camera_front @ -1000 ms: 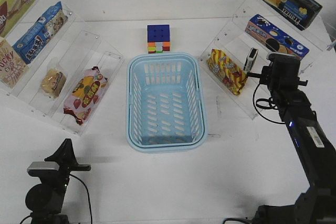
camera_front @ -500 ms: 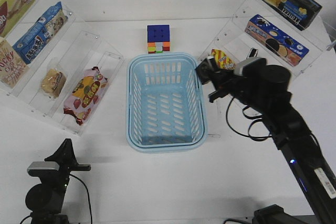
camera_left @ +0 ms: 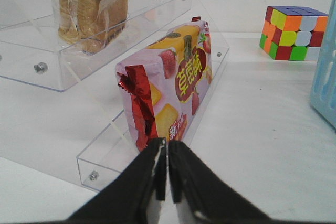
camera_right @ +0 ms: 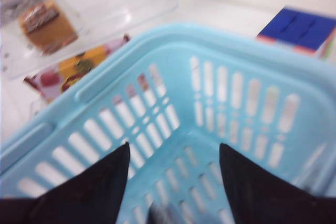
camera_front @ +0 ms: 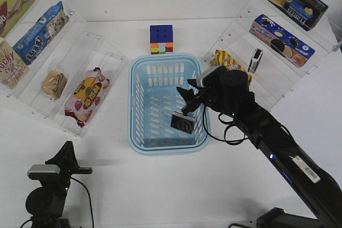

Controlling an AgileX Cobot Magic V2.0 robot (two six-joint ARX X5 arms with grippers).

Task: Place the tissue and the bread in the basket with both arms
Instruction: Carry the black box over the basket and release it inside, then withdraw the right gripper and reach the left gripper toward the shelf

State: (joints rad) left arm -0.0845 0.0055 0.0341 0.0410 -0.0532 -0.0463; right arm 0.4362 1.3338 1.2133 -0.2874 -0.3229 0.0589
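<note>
Two arms logged on my screen. My right tool (camera_front: 187, 100) hangs over the right half of the basket (camera_front: 138, 73), its fingers spread wide with only basket slots between them in the right wrist view. The tissue (camera_front: 183, 122) sits just below those fingers, inside the basket's near-right part, tilted on edge; I cannot tell whether it touches the floor of the basket. In the right wrist view a dark blur at the lower edge between the fingers may be that pack, too smeared to confirm.

My left tool (camera_left: 167, 169) is parked at the near-left corner of the desk (camera_front: 107, 174), fingers pressed together on nothing. It points at the pink-red snack packet (camera_left: 168, 87) lying in the lowest tier of the left acrylic rack (camera_front: 101, 52). The bread (camera_front: 54, 83) rests one tier up on that rack, well left of the basket, untouched.

The Rubik's cube (camera_front: 161, 39) stands just beyond the basket's far rim. The right acrylic rack (camera_front: 235, 36) carries a yellow-red packet (camera_front: 228, 61) on its lowest tier, with a small dark pack standing upright (camera_front: 255, 60) one tier above it, a blue cookie box (camera_front: 281, 40) higher still and a dark biscuit box (camera_front: 296, 0) on top.
</note>
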